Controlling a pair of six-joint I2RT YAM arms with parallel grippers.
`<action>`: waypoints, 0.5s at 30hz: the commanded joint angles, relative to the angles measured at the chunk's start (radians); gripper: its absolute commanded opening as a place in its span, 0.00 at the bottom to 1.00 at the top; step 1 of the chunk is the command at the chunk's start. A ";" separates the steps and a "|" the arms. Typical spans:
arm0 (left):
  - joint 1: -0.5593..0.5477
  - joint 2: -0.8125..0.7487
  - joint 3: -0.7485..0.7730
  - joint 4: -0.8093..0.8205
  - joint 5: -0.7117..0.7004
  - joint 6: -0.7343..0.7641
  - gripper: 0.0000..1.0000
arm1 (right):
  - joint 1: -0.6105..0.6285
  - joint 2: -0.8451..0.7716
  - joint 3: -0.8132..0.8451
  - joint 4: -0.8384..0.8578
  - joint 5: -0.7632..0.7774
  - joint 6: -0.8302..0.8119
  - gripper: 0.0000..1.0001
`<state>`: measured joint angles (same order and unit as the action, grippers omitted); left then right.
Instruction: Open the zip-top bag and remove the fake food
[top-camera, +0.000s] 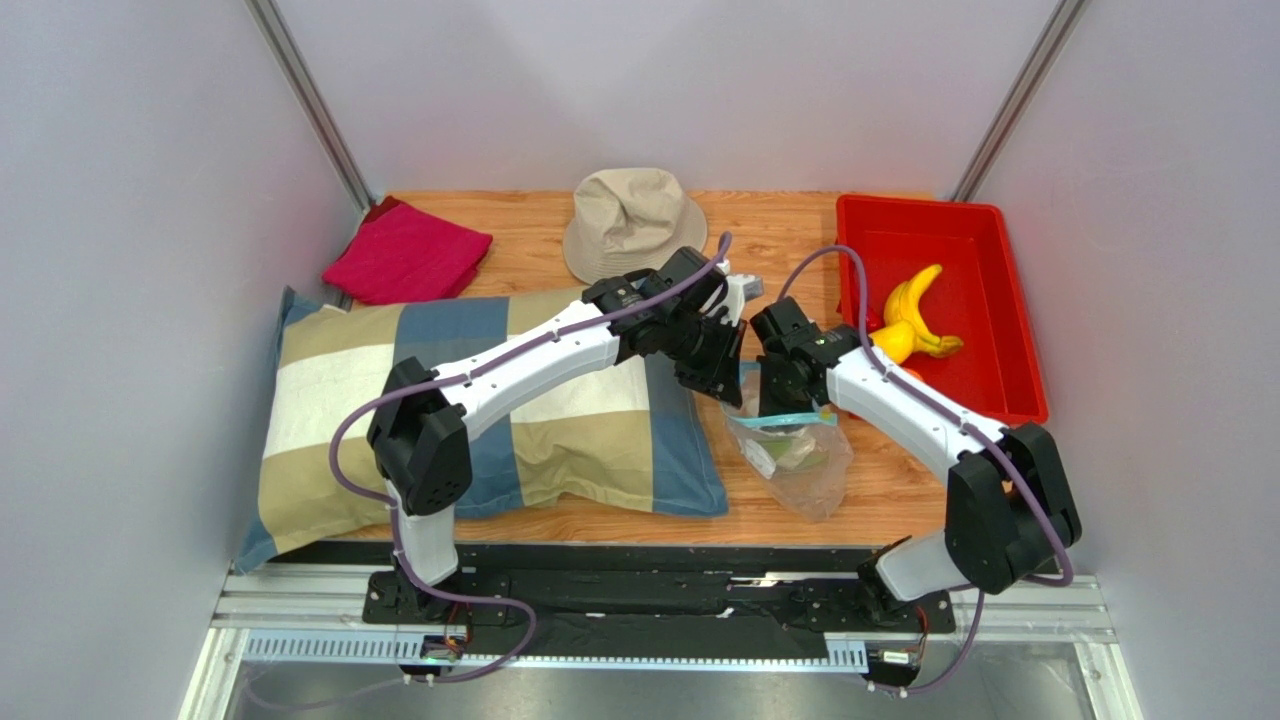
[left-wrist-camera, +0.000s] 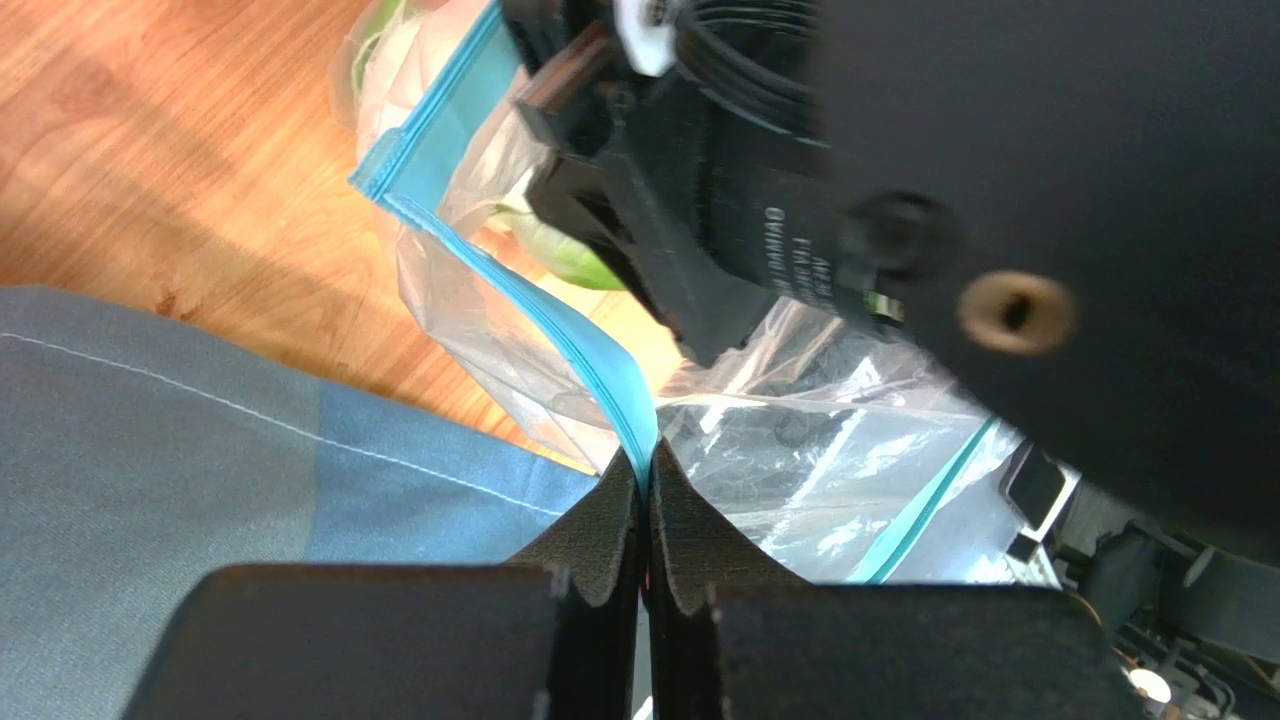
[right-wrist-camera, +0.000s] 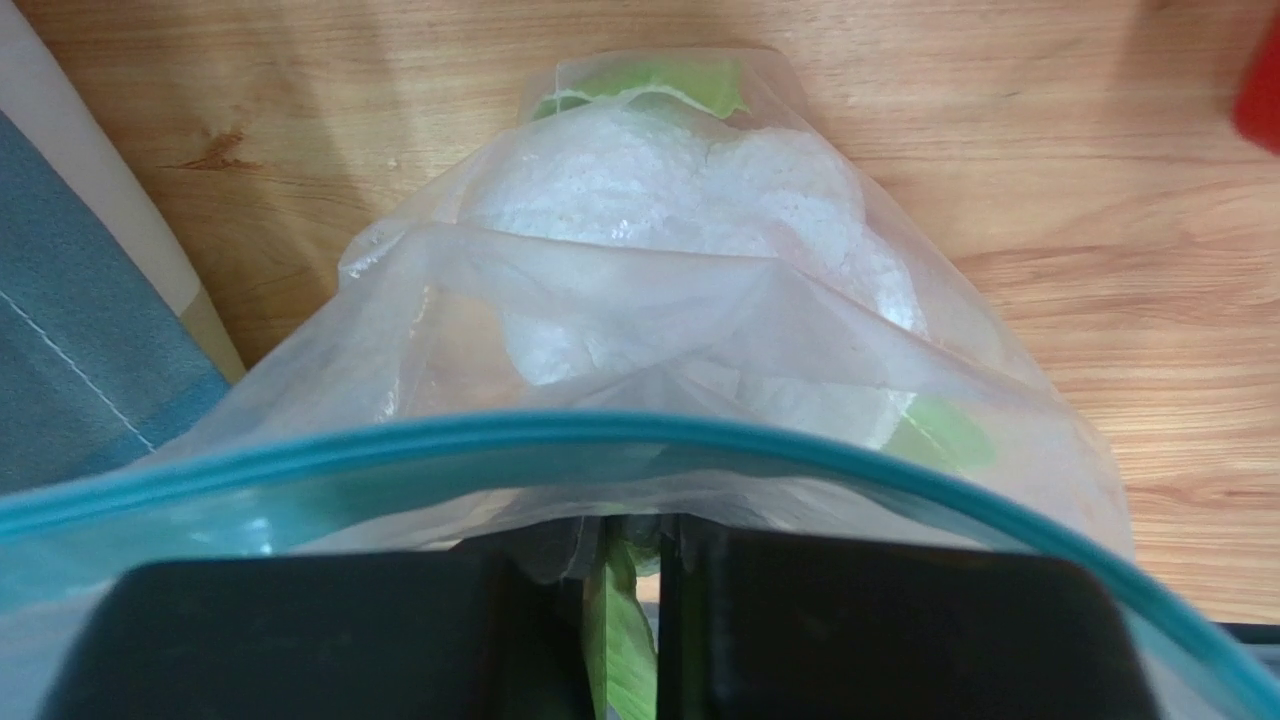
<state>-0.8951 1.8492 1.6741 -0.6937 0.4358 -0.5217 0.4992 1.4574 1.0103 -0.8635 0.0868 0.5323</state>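
On the table (top-camera: 774, 218), the zip-top bag (top-camera: 796, 450) sits just ahead of both hands. Your left hand (left-wrist-camera: 646, 488) pinches its blue strip (left-wrist-camera: 571, 338), apparently to hold the mouth open. Your right hand (right-wrist-camera: 631, 548), just inside, nips the cauliflower (right-wrist-camera: 661, 195) by a green leaf (right-wrist-camera: 616, 645).

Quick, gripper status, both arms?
Left gripper: closed, pinching the zip-top bag by its blue zip strip.
Right gripper: closed at the bag's mouth, a green leaf showing between its fingers.
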 joint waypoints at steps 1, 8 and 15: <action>-0.005 -0.016 0.006 0.033 0.017 0.006 0.00 | -0.016 -0.055 -0.036 -0.032 0.090 -0.051 0.00; -0.005 -0.021 0.003 0.037 0.011 -0.001 0.00 | -0.016 -0.219 0.056 -0.124 -0.056 -0.008 0.00; -0.005 -0.019 0.018 0.048 -0.003 -0.012 0.00 | -0.022 -0.302 0.137 -0.151 -0.228 0.021 0.00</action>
<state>-0.8955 1.8492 1.6741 -0.6724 0.4358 -0.5255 0.4854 1.2125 1.0714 -1.0142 -0.0132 0.5297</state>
